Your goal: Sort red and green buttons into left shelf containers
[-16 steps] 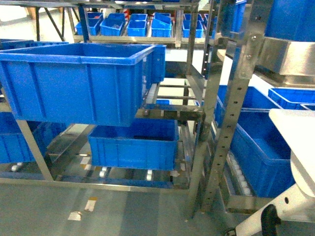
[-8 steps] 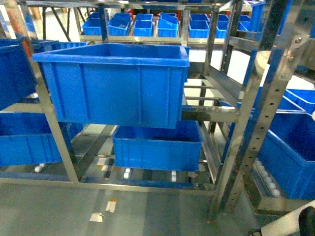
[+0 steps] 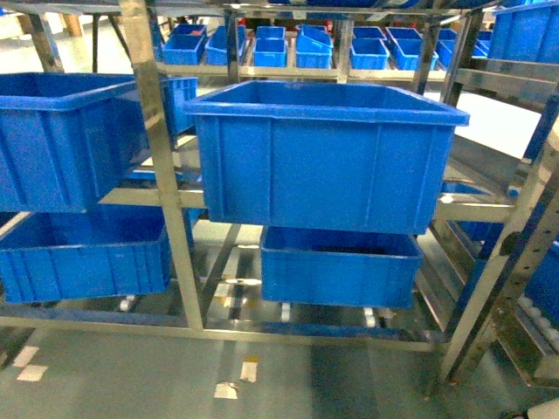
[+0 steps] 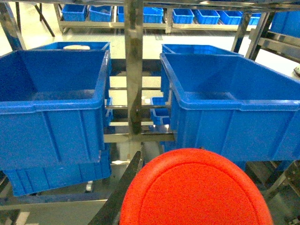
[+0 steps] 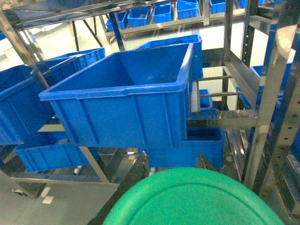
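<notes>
— Steel first: the rack fills the head view, and its upright post now stands left of middle. Half a second ago that post was near the picture's left edge.

— So the whole view has slid?

— Yes. The centre crate, on the rack's middle level, sat left of centre then and now sits right of centre. A left crate on the same level, then only a sliver, now shows the right-hand part of its front wall. The two lower crates sit under them on the bottom level.

— Room between the upper two?

— A narrow gap, and the post stands in it. Both rims are open upward, with free air above them up to the rack's top rail. Grey floor runs along the rack's front edge, with tape scraps on it. Small trays line a far shelf.

— And the buttons?

— The red button fills the bottom of the left wrist view, below the gap. The green button does the same in the right wrist view, below the centre crate's front wall.

— The grips?

— The right gripper has two dark fingers showing above the green rim. The left gripper shows one finger along the red rim; the other is hidden, so I cannot tell.
</notes>
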